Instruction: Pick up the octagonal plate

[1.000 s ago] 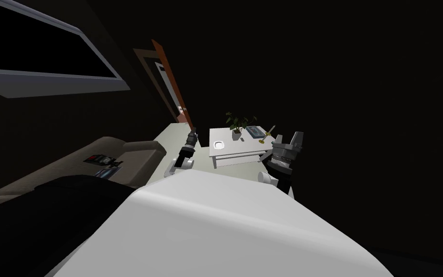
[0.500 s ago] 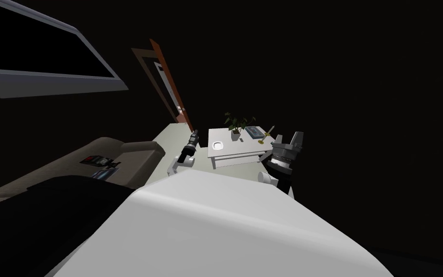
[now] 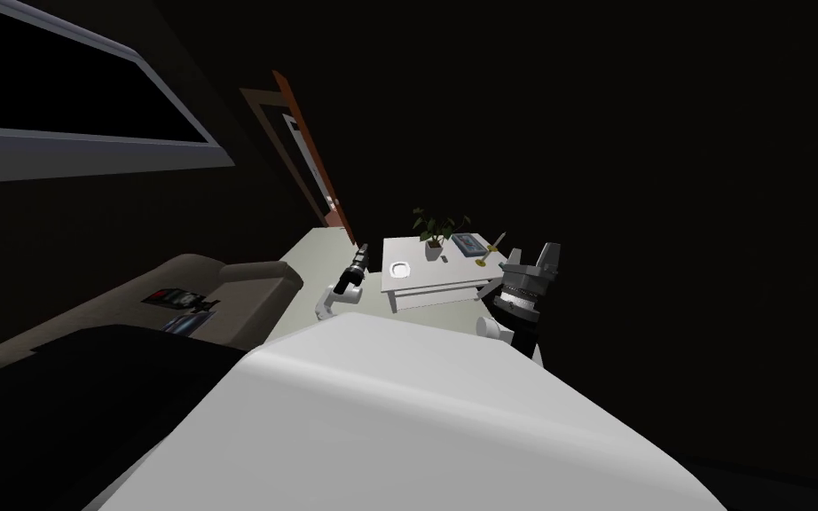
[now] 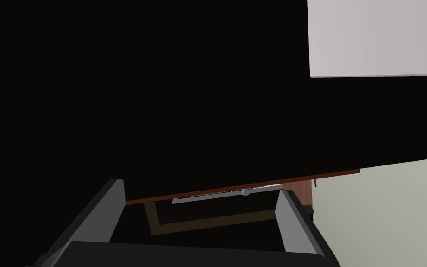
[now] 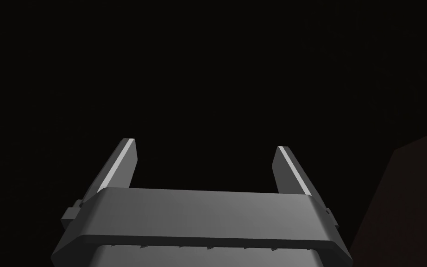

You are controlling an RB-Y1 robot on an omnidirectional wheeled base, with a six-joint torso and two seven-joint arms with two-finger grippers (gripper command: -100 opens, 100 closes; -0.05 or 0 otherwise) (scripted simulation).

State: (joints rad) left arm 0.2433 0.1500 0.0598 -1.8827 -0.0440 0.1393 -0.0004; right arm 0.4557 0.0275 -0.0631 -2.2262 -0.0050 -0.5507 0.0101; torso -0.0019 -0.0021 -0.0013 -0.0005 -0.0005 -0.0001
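The octagonal plate (image 3: pixel 400 268) is small and white and lies flat near the left end of a low white table (image 3: pixel 438 279). My left gripper (image 3: pixel 361 256) reaches forward just left of that table end, apart from the plate; in the left wrist view its fingers (image 4: pixel 114 204) stand wide with nothing between them, facing a brown door's lower edge (image 4: pixel 254 185). The right gripper (image 3: pixel 536 259) is raised by the table's right side, open and empty, as the right wrist view shows by its spread fingers (image 5: pixel 123 160).
On the table also stand a potted plant (image 3: pixel 436 229), a book (image 3: pixel 469 241), a brass candlestick (image 3: pixel 490 250) and a small dark item (image 3: pixel 445 258). A beige sofa (image 3: pixel 221 284) with magazines (image 3: pixel 172 297) lies to the left. An open brown door (image 3: pixel 310 151) stands beyond the pale floor (image 3: pixel 310 257).
My left arm has moved a little to the right, its gripper now closer to the table's left end. The head view has drifted slightly. The right arm has not moved.
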